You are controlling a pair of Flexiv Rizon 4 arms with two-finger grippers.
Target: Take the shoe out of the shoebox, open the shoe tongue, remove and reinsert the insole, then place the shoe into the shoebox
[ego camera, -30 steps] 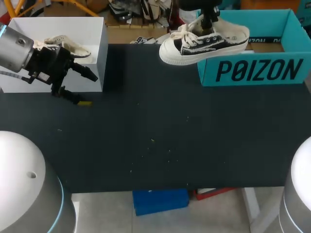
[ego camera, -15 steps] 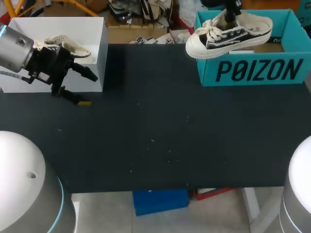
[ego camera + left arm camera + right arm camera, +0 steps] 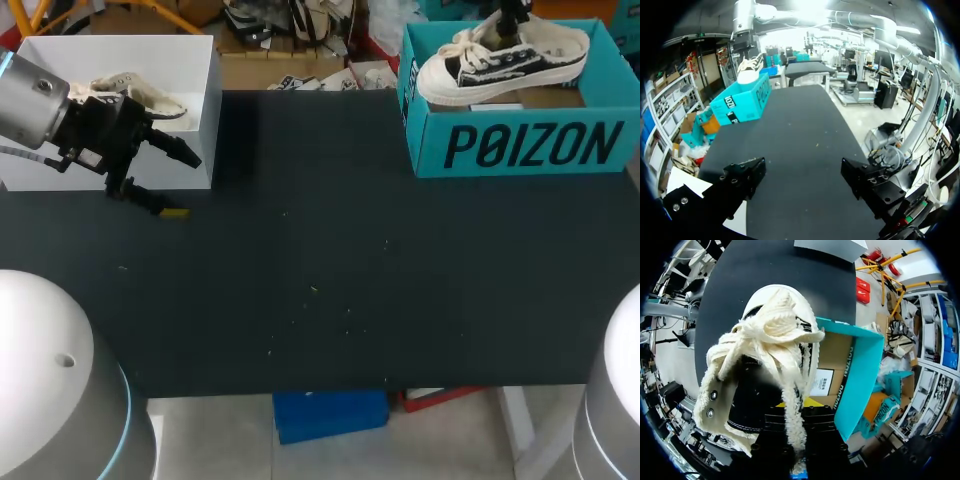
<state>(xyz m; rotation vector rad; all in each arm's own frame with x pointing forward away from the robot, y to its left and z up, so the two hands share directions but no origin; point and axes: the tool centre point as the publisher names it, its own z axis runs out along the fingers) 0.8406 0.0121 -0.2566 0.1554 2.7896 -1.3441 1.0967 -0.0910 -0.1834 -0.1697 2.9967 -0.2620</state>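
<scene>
the cream and black canvas sneaker (image 3: 503,62) hangs over the open teal cardboard shoebox (image 3: 520,146) at the far right of the dark tabletop (image 3: 330,270). it is held from above by the right hand (image 3: 512,12), which comes in at the far edge and grips the sneaker around its collar. in the right wrist view the laces and frayed tongue cover the right hand's fingers, so the exact hold cannot be made out, but the sneaker appears to be carried by this hand alone, so it is judged to be clamped on it.

the relation that matters: the sneaker lies directly below the right hand, and its long axis runs along the shoebox's long side, toe toward the robot's left. the toe cap sits over the box's left end wall, the heel short of the right end, and the sole looks about level with the rim. the step in hand is the last one, setting the sneaker in; it calls for a shift to the right, a drop and a release, with care that the toe does not catch the left wall.

the left hand (image 3: 802,180) is well apart, near the white open box (image 3: 190,70) at the far left, with its fingers spread wide and nothing between them. the right arm is plainly the nearer.
</scene>
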